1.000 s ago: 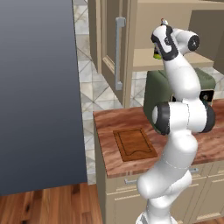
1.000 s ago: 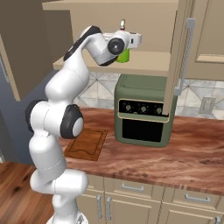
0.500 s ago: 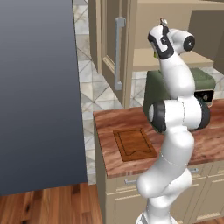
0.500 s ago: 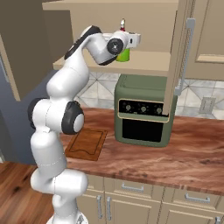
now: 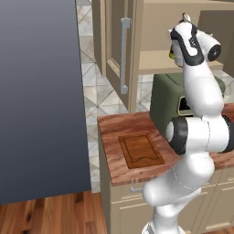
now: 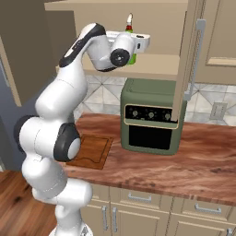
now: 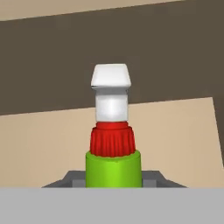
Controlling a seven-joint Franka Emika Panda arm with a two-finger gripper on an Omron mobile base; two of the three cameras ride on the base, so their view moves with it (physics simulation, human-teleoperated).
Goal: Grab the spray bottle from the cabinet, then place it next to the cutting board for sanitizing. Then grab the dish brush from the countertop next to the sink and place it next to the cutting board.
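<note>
The cabinet (image 6: 138,27) stands open, and the arm reaches onto its shelf. The worktop (image 6: 198,166) carries the cutting board (image 5: 140,150) near its left end, with nothing set beside it yet. The spray bottle (image 7: 113,144) is held up off the shelf with the fingers (image 7: 151,177) pinching its green body. Judged so: bottle grasped, not lifted out; the dish brush step is untouched.
</note>
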